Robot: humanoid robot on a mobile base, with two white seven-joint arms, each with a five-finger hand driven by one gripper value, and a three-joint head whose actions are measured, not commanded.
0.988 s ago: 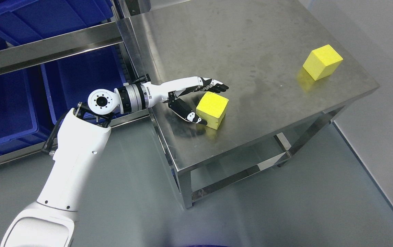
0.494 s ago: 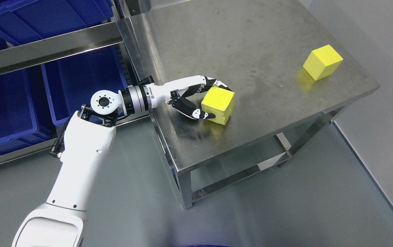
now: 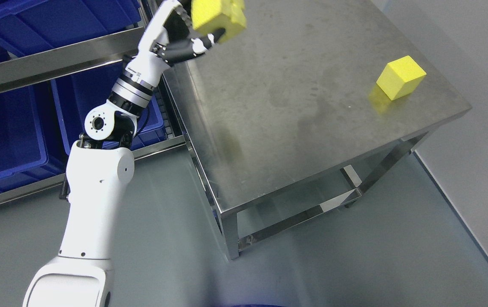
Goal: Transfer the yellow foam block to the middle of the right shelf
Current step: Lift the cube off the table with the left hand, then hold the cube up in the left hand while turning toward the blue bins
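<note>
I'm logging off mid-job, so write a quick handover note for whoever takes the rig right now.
Left hand: shut on the yellow foam block, raised at the top edge of the head view, above the steel table's left rear corner.
Right hand: out of view.
Second yellow block: untouched near the table's right edge.
Blue bins sit in the rack on the left.
Done: block grasped and lifted.
Left: carry it to the shelf's middle level and release.

1. The top edge of the head view is cutting off the upper part of the yellow foam block [image 3: 217, 18], which is showing motion blur.
2. The left hand [image 3: 180, 32] is gripping that block; its fingers are lying partly behind the block and partly beyond the top edge.
3. The blue bins [image 3: 9, 123] are running off the left edge, steel shelf rails [image 3: 56, 64] crossing them.
</note>
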